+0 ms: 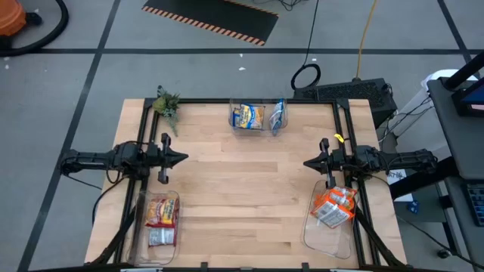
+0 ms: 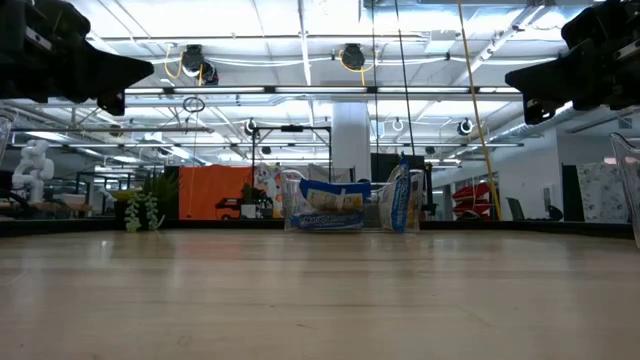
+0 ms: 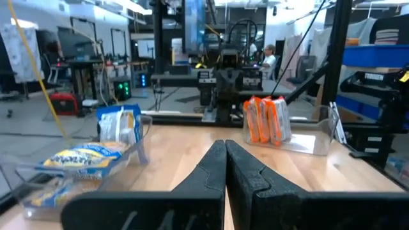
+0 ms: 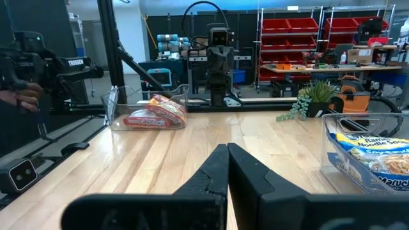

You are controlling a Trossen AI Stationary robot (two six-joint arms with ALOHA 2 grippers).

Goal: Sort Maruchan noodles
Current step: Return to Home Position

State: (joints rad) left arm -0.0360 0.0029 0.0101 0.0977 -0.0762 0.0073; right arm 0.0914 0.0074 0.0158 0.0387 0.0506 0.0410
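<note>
Both arms are drawn back at the table's sides, level above the wood, fingertips facing each other. My left gripper (image 1: 181,158) (image 3: 225,145) is shut with nothing in it, and so is my right gripper (image 1: 306,162) (image 4: 227,149). The Maruchan noodles lie in three clear bins. Blue-and-yellow packets (image 1: 248,116) (image 2: 330,205) fill the far middle bin, with one standing on edge (image 1: 278,115). Red-and-white packets (image 1: 161,221) (image 4: 155,114) lie in the near left bin. Orange packets (image 1: 333,208) (image 3: 267,119) sit in the near right bin.
A small green plant (image 1: 167,106) stands at the table's far left corner. The black frame rails (image 1: 144,151) run along both sides of the table. The middle of the wooden table (image 1: 242,196) lies bare between the two grippers.
</note>
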